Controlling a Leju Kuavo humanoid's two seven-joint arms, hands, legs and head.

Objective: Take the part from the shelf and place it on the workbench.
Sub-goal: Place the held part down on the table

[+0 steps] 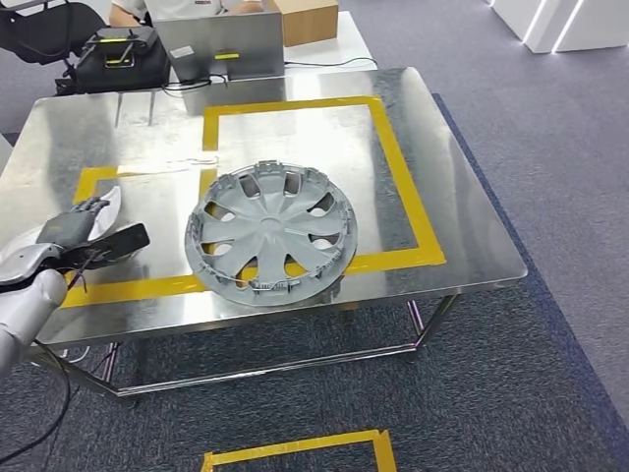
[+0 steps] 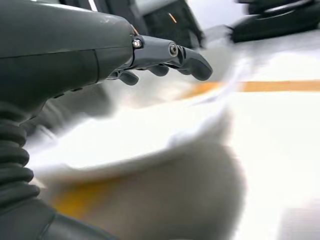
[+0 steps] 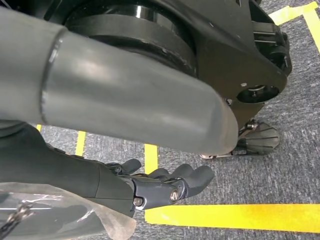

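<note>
- Here, the part [image 1: 270,234], a round silver-grey wheel cover with curved spokes, dark openings between them and small clips around its rim, lies flat on the counter [image 1: 460,197], near the front edge and across the front strip of the yellow tape rectangle [image 1: 404,187].
- The left hand [image 1: 92,231] hovers over the counter's front left corner, well apart from the part; its dark fingers [image 2: 185,57] reach forward, slightly spread, and hold nothing.
- The right hand [image 3: 158,187] hangs above the floor, fingers gently curled beside one another with nothing in them; whether it counts as closed cannot be told.
- The counter is a polished metal sheet on a thin tubular frame, marked with yellow tape; a smaller taped patch [image 1: 92,182] sits at its left.
- At the far side stand a grey laptop [image 1: 222,44], a black case [image 1: 122,59] and a cardboard box [image 1: 308,20], with a seated person [image 1: 174,8] partly visible behind them.
- Grey carpet [image 1: 534,108] covers the room, bordered by a blue strip, with more yellow tape [image 1: 297,450] on the floor in front of the counter.
</note>
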